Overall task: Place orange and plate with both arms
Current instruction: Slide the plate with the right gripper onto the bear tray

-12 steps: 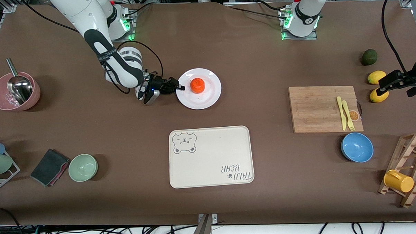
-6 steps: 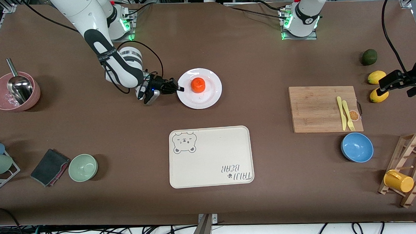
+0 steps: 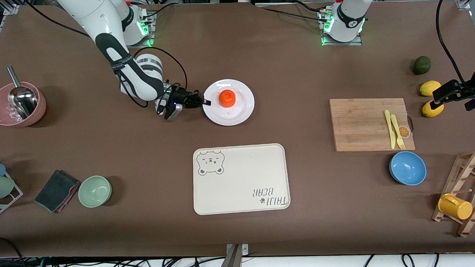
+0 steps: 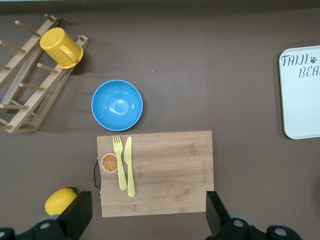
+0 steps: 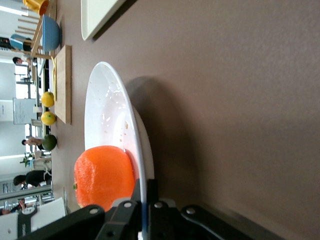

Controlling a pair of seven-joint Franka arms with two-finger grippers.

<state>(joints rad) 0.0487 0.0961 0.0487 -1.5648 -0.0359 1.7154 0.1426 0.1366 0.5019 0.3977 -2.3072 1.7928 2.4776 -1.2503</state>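
The white plate (image 3: pixel 236 111) lies mid-table with the orange (image 3: pixel 227 98) resting on it. My right gripper (image 3: pixel 205 102) is shut on the plate's rim at the edge toward the right arm's end of the table. In the right wrist view the plate (image 5: pixel 107 117) runs edge-on between the fingers (image 5: pixel 150 192), with the orange (image 5: pixel 102 175) close beside them. My left gripper (image 3: pixel 449 94) hovers open over the table by the lemons, holding nothing; its fingertips (image 4: pixel 75 215) frame the cutting board's edge in the left wrist view.
A cream bear-print tray (image 3: pixel 241 179) lies nearer the camera than the plate. Toward the left arm's end are a wooden cutting board (image 3: pixel 369 123) with yellow cutlery, a blue bowl (image 3: pixel 408 168), two lemons (image 3: pixel 429 88), an avocado (image 3: pixel 421 65) and a mug rack (image 3: pixel 466 192). A pink bowl (image 3: pixel 17 105) and green bowl (image 3: pixel 95 190) stand at the right arm's end.
My right gripper has shut on the plate's rim, and the plate with the orange has shifted slightly toward the left arm's end. The left arm has not moved.
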